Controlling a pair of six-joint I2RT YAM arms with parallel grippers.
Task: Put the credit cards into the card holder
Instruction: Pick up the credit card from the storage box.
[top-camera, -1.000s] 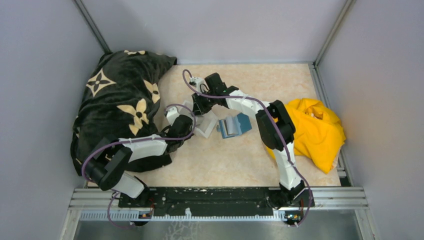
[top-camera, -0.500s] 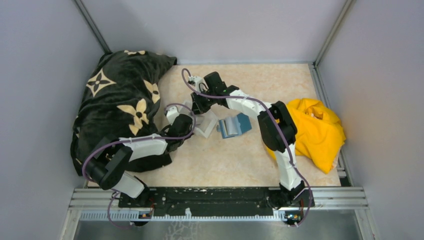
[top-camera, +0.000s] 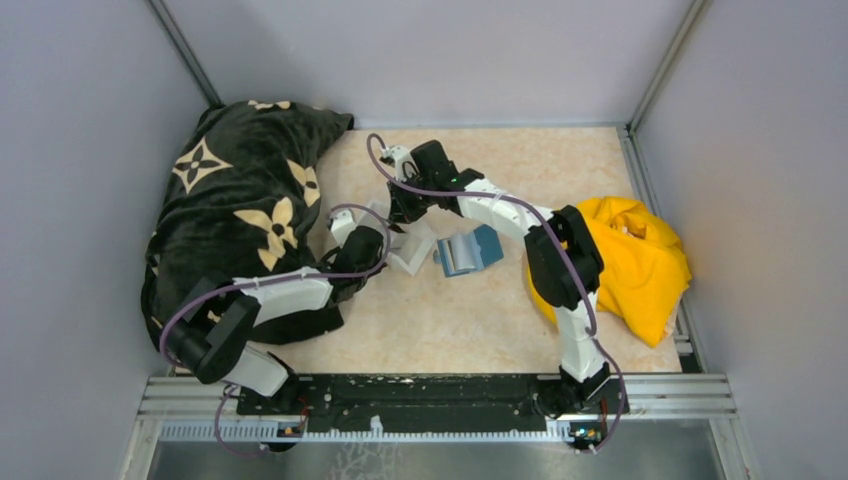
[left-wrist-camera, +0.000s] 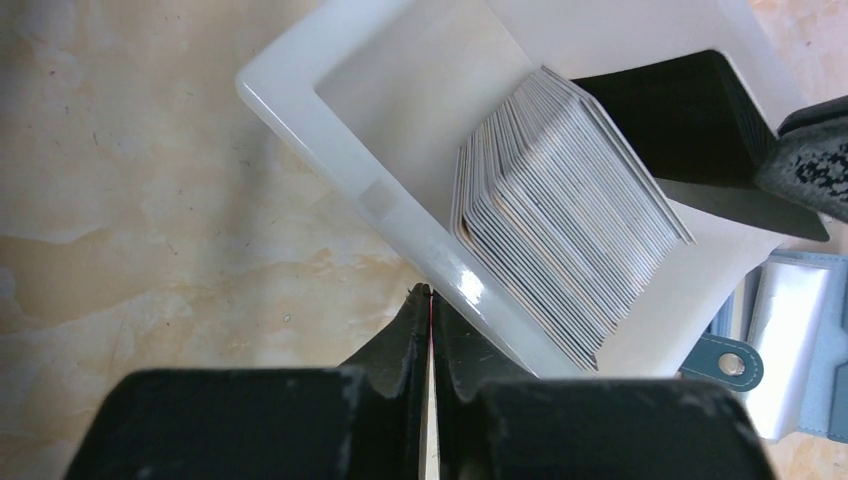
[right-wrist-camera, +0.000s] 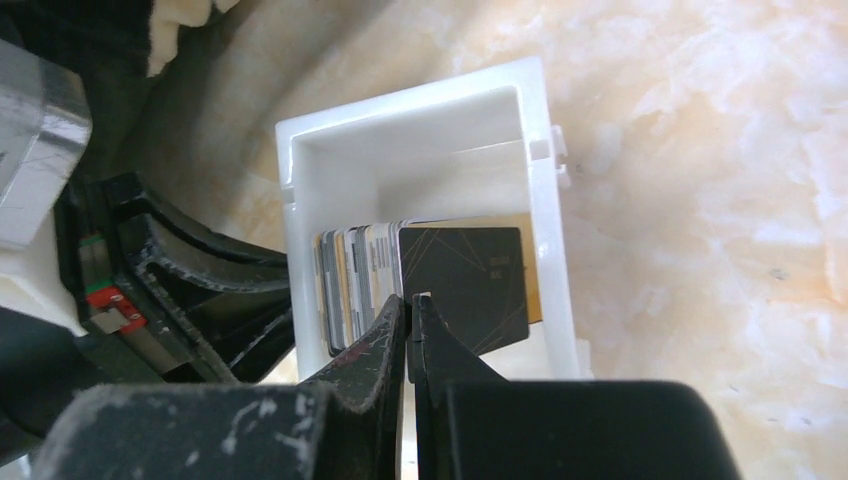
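Left wrist camera caught the credit cards (left-wrist-camera: 570, 230) packed on edge in a white tray (left-wrist-camera: 400, 120), one black card (left-wrist-camera: 690, 120) tilted off the stack. The teal card holder (top-camera: 470, 250) lay just beside the tray, at its 3 o'clock, with no card visibly going in. The right gripper (right-wrist-camera: 408, 305), jaws together, touched the black card; the left gripper (left-wrist-camera: 428, 300), likewise closed, met the tray wall. Loading seemingly had barely begun.

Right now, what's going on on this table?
The right claw is shut on a dark card, one of the credit cards standing in a white tray. The left claw is shut, its tips against the tray's outer wall. The teal card holder lies beside the tray, and no card is going into it yet.
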